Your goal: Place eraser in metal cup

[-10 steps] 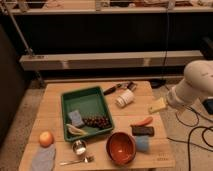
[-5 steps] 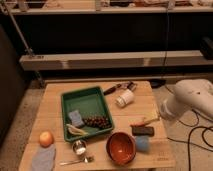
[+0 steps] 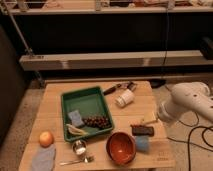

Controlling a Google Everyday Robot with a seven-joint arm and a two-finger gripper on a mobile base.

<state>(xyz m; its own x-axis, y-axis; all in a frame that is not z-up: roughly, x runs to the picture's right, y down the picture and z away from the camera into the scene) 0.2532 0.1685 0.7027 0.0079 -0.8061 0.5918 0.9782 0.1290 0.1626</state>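
The eraser (image 3: 142, 130) is a small black block lying flat on the wooden table (image 3: 55, 107), right of centre. My gripper (image 3: 149, 120), at the end of the white arm (image 3: 186, 103), hangs just behind and above the eraser's right end. The metal cup (image 3: 79, 147) stands upright near the front edge, left of the red-brown bowl (image 3: 121, 148) and well to the left of the gripper. I see nothing inside the cup.
A blue sponge (image 3: 143, 144) lies in front of the eraser. A green tray (image 3: 90, 99) holds grapes, a banana and a small blue item. A white cup (image 3: 125, 97) lies behind. An orange fruit (image 3: 46, 138), cloth (image 3: 43, 158) and spoon (image 3: 77, 161) are front left.
The arm has moved down, bringing the gripper closer to the eraser. The objects on the table have not moved.
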